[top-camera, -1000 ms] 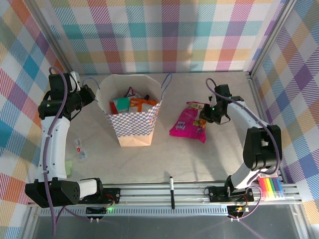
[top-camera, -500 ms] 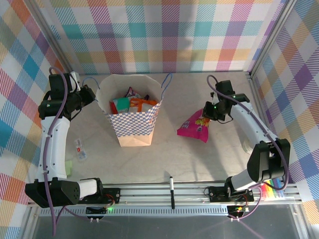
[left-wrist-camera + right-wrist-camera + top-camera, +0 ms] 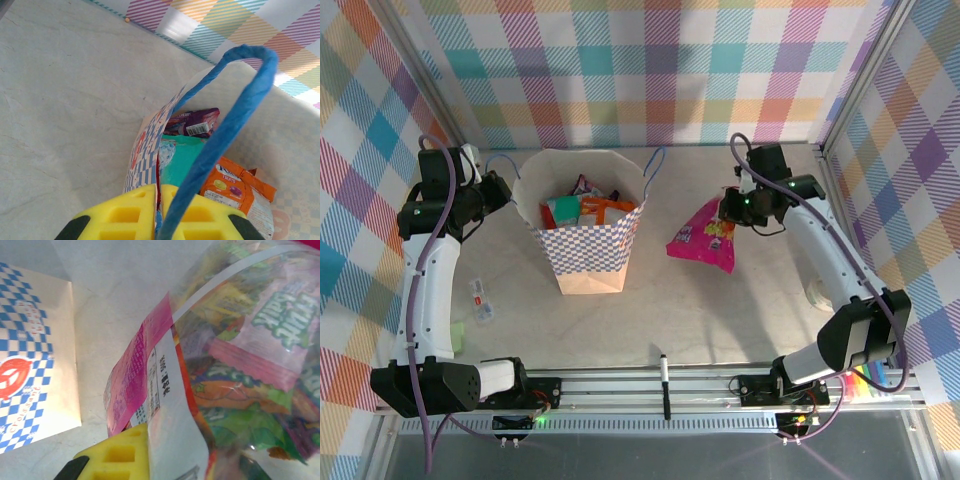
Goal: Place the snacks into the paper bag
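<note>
Right fingers [image 3: 120, 452] are clamped on an edge of the pink snack packet [image 3: 703, 240], which hangs just below them. Left fingers [image 3: 125, 215] are pinched shut on the rim of the paper bag [image 3: 585, 262] beside them. Carrying is judged to be in hand; next, the packet must be brought leftward over the bag's open mouth and released.

Black marker pen [image 3: 663, 384] and small clear wrapper [image 3: 481, 299] lie well apart on the table [image 3: 720, 320].
</note>
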